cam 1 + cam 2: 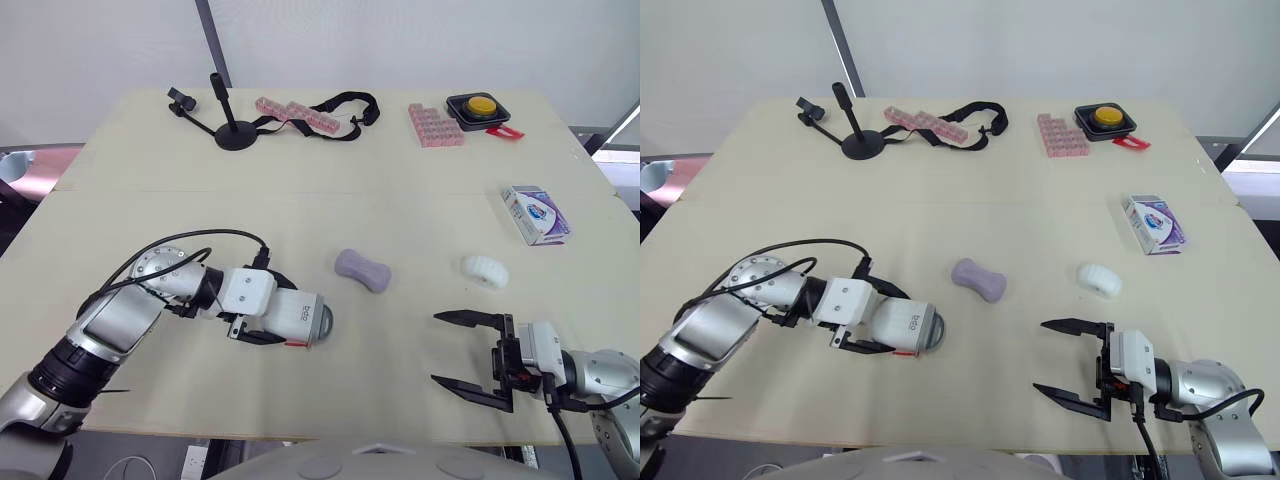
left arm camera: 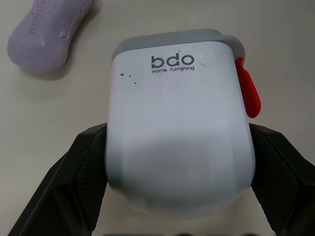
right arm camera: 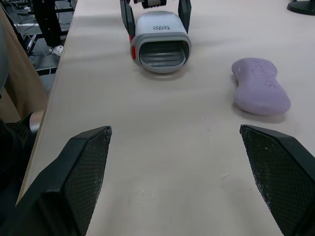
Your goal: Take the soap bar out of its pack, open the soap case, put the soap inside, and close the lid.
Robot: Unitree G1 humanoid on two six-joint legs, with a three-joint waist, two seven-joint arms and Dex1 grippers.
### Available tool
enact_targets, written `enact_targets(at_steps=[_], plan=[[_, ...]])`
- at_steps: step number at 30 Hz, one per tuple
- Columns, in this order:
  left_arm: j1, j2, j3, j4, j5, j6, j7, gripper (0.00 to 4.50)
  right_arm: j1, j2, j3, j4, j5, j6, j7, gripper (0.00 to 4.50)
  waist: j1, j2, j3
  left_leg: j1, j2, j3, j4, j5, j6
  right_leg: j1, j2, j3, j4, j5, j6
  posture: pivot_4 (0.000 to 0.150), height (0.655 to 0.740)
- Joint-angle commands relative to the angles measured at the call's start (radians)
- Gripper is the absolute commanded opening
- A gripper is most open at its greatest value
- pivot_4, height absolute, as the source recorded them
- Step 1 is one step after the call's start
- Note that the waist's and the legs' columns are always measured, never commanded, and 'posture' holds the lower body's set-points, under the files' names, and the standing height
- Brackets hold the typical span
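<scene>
My left gripper [image 1: 272,312] is shut on the white soap case [image 1: 298,318], its black fingers [image 2: 83,162] pressing both sides. The case [image 2: 179,132] lies on its side on the table at the near left, its grey end and red latch [image 2: 247,88] pointing right. The bare purple soap bar [image 1: 362,270] lies at the table's middle, a little beyond the case and apart from it. The soap pack [image 1: 535,214], a white and purple box, lies at the right. My right gripper [image 1: 436,348] hovers open and holding nothing at the near right, facing the case [image 3: 160,42] and the soap [image 3: 260,86].
A white ridged lump [image 1: 485,271] lies between the soap and the pack. Along the far edge stand a black stand [image 1: 235,135], pink blocks with a black strap [image 1: 345,105], a pink block stack [image 1: 435,125] and a yellow button box [image 1: 480,107].
</scene>
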Motion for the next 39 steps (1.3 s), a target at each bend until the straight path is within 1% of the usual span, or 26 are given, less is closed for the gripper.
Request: enact_targets(at_steps=[1,9,14,22,26,33,39], plan=[[-0.026,0.025,-0.019,-0.086,0.013,0.078,-0.015,3.47,-0.005,-0.008,-0.008,0.006,0.018,-0.018,0.003,4.46,0.000,0.000,0.000,0.000,0.000,0.000,0.000,0.000,0.000,0.000,0.000,0.000,0.000,0.000,0.000,0.150,0.7160],[-0.060,0.034,-0.039,-0.142,0.062,0.187,0.016,3.47,-0.020,-0.009,-0.002,0.049,0.018,-0.036,0.020,4.46,0.001,0.000,0.000,0.000,0.000,0.000,0.000,0.000,0.000,0.000,0.000,0.000,-0.001,0.000,0.000,0.150,0.7160],[-0.080,0.018,-0.037,-0.142,0.049,0.242,0.032,3.47,-0.027,-0.005,0.004,0.072,0.015,-0.050,0.029,4.46,0.001,0.000,0.000,0.000,0.000,0.000,0.000,0.000,0.000,0.000,0.000,-0.001,-0.001,0.000,0.000,0.150,0.7160],[-0.064,0.025,-0.035,-0.143,0.036,0.261,0.026,3.47,-0.030,-0.008,0.004,0.113,0.015,-0.080,0.042,4.46,0.002,0.000,0.000,-0.001,-0.001,0.000,0.000,0.000,0.000,0.000,0.000,-0.001,-0.001,0.000,0.000,0.150,0.7160],[-0.060,0.048,-0.024,-0.130,0.041,0.271,0.022,3.47,-0.029,-0.008,0.007,0.130,0.014,-0.095,0.049,4.46,0.002,0.000,0.000,-0.001,-0.001,0.000,0.000,0.000,0.000,0.000,0.000,-0.001,-0.001,0.000,0.000,0.150,0.7160],[-0.070,0.071,0.002,-0.149,0.007,0.343,0.030,3.47,-0.032,-0.006,0.015,0.151,0.013,-0.109,0.056,4.46,0.002,0.000,0.000,-0.001,-0.001,0.000,0.000,0.000,0.000,0.000,0.000,-0.001,-0.001,0.000,0.000,0.150,0.7160],[-0.039,0.120,0.030,-0.138,-0.005,0.298,0.009,3.47,-0.037,-0.008,0.020,0.165,0.014,-0.115,0.056,4.46,0.001,0.000,0.000,-0.001,-0.001,0.000,0.000,0.000,0.000,0.000,0.000,-0.001,-0.002,0.000,0.000,0.150,0.7160]])
